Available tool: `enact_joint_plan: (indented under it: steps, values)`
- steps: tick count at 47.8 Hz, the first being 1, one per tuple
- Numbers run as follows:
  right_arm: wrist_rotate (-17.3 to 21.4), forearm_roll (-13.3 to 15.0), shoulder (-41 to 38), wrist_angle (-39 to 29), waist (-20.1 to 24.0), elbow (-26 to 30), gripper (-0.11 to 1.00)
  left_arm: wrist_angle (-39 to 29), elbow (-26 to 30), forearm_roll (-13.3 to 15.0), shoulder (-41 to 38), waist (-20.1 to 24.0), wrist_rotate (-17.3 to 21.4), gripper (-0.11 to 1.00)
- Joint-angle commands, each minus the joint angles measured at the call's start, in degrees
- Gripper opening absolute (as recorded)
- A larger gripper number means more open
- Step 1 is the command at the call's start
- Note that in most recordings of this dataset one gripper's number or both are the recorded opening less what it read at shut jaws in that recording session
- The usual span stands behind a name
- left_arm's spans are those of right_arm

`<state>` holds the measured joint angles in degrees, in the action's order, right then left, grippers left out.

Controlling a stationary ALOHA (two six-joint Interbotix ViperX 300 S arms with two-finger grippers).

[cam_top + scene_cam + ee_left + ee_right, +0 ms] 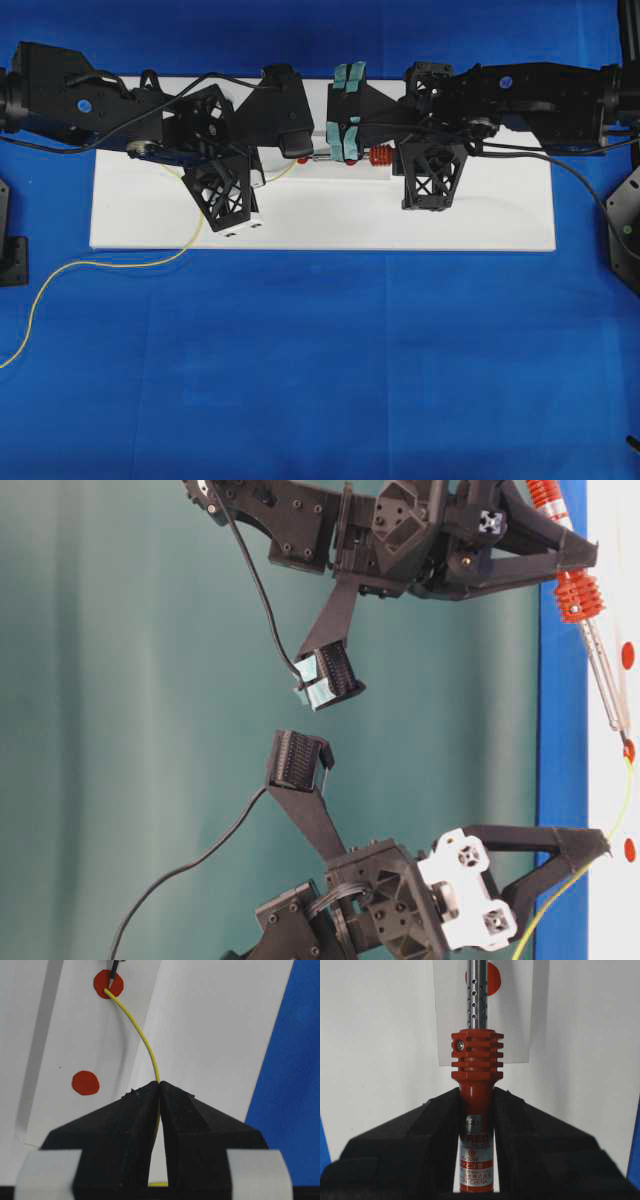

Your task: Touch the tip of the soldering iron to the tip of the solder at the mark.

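My left gripper (160, 1085) is shut on the thin yellow solder (145, 1046), which arcs up and to the left. The tip of the solder (106, 994) lies on a red mark (101, 980). The dark tip of the soldering iron (111, 981) comes down onto the same mark, right at the solder's end; they look to be touching. My right gripper (476, 1092) is shut on the red handle of the soldering iron (476, 1057). In the table-level view the iron (578, 592) slants down to the middle mark (629, 750), where the solder (626, 792) rises to meet it.
Everything rests on a white board (320, 222) on blue cloth. Another red dot (85, 1083) lies nearer my left gripper. The solder's slack (100, 263) trails off the board to the left. Teal ribbed pads (348, 110) stick up between the two arms. A black cord (560, 165) runs right.
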<state>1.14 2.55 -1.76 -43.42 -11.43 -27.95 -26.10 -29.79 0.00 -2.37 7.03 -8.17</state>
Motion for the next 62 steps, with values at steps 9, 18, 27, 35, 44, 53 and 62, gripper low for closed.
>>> enact_joint_plan:
  steps: [9, 18, 27, 35, 44, 53, 62]
  values:
    - [0.09, 0.26, 0.79, 0.18, 0.0, 1.32, 0.07, 0.18, 1.14, -0.18, 0.62, -0.09, 0.0, 0.01]
    - [0.09, 0.26, 0.79, 0.18, 0.09, 1.32, 0.07, 0.18, 1.14, -0.18, 0.62, -0.18, 0.0, 0.01]
    - [0.09, 0.26, 0.79, 0.18, 0.09, 1.32, 0.07, 0.18, 1.14, -0.18, 0.62, -0.18, 0.0, 0.01]
    - [0.09, 0.26, 0.79, 0.18, 0.09, 1.32, 0.07, 0.18, 1.14, -0.18, 0.62, -0.18, 0.0, 0.01]
    - [0.18, 0.18, 0.79, 0.26, 0.0, 1.32, 0.07, 0.18, 1.14, -0.18, 0.7, -0.18, 0.0, 0.01]
    - [0.18, 0.26, 0.79, 0.18, 0.09, 1.32, 0.07, -0.09, 1.49, -0.18, 0.97, -0.18, 0.0, 0.01]
    - [0.18, 0.26, 0.79, 0.18, 0.0, 1.32, 0.07, -3.96, 0.18, -0.18, 4.31, -0.18, -0.35, 0.01]
